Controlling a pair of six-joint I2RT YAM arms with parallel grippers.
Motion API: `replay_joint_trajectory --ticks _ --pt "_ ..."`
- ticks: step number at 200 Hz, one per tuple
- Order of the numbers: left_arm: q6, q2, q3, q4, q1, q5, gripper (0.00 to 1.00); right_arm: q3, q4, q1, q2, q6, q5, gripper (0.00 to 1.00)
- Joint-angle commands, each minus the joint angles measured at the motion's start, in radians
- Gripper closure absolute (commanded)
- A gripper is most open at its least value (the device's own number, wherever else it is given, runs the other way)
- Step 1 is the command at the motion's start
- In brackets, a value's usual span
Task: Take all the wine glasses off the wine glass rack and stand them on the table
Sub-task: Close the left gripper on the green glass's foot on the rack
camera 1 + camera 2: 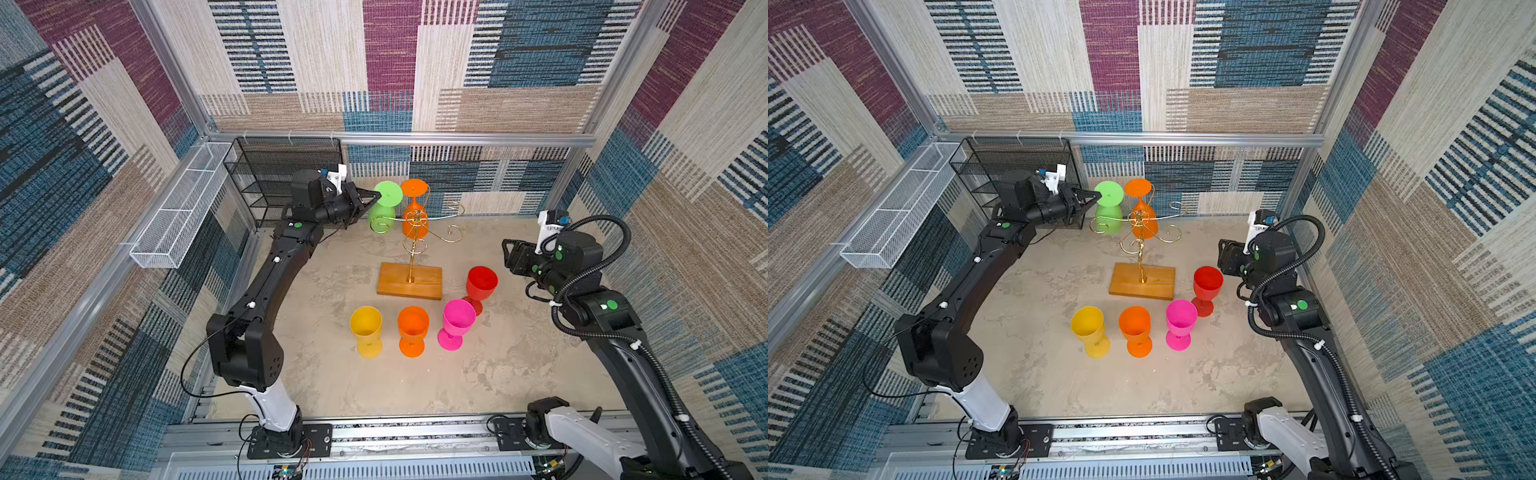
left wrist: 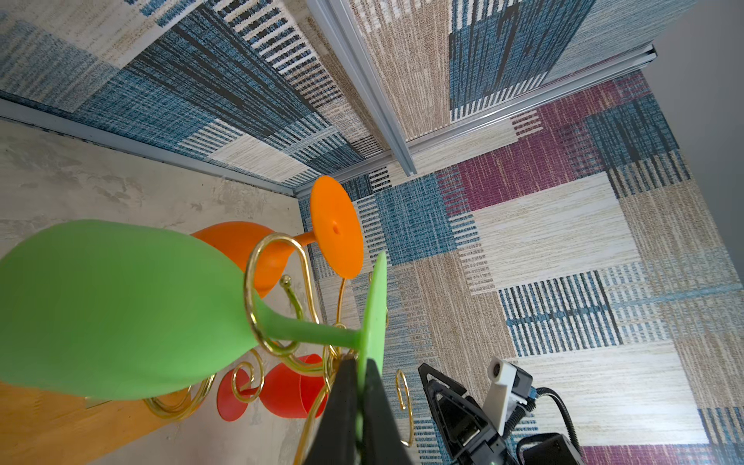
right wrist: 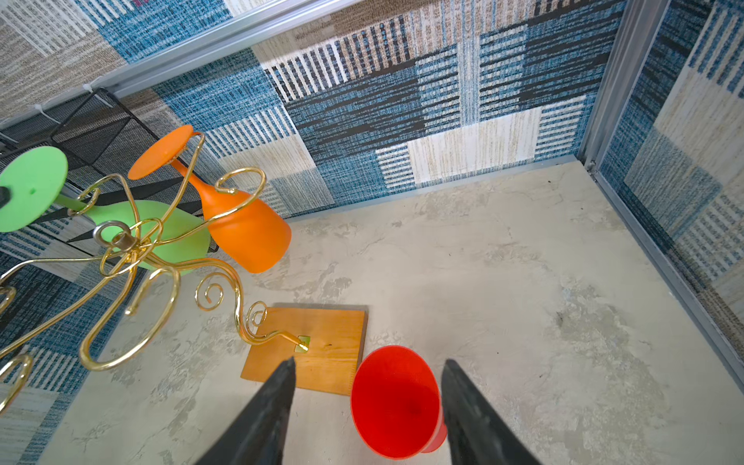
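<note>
1. so the green wine glass (image 2: 120, 310) is hanging upside down on the wine glass rack (image 3: 122, 240), on the side facing the left arm; its stem is running through one of the gold scroll loops, with the foot disc up top and the bowl pointing down at the surface (image 1: 519, 353)
2. the left gripper (image 2: 359, 372) is reaching in roughly level from the left; its fingers (image 2: 342, 414) are pinching the edge of that green foot disc, squeezed almost together with just the thin disc between them
3. a hanging orange glass (image 1: 415, 222) is dangling upside down on a neighbouring arm, just beside the green one
4. the rack is standing on its wooden base (image 1: 399, 281), toward the back of the surface and about mid-way across
5. the right gripper (image 3: 369, 361) is hovering off to the right, well apart from the rack; its fingers are partly spread and gripping nothing; in the right wrist view the red glass (image 3: 392, 402) is showing upright between them, but in both top views the gripper is looking clear of it
6. a yellow glass (image 1: 365, 328), a standing orange glass (image 1: 412, 328) and a pink glass (image 1: 457, 320) are lining up upright in front of the base; the red one is sitting just behind the pink
7. the black mesh shelf (image 1: 282, 174) and the white wire basket (image 1: 178, 216) are sitting at the back left
</note>
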Motion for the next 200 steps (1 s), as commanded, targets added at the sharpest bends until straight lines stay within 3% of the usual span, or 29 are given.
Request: replay_joint_trajectory --ticks 1,200 --pt "0.038 -0.020 -0.007 -0.026 0.005 -0.019 1.00 0.003 0.033 -0.003 0.005 -0.010 -0.015 0.41" --pt "0.065 0.127 0.185 -0.072 0.001 -0.010 1.00 -0.007 0.043 -0.023 0.006 -0.014 -0.033 0.41"
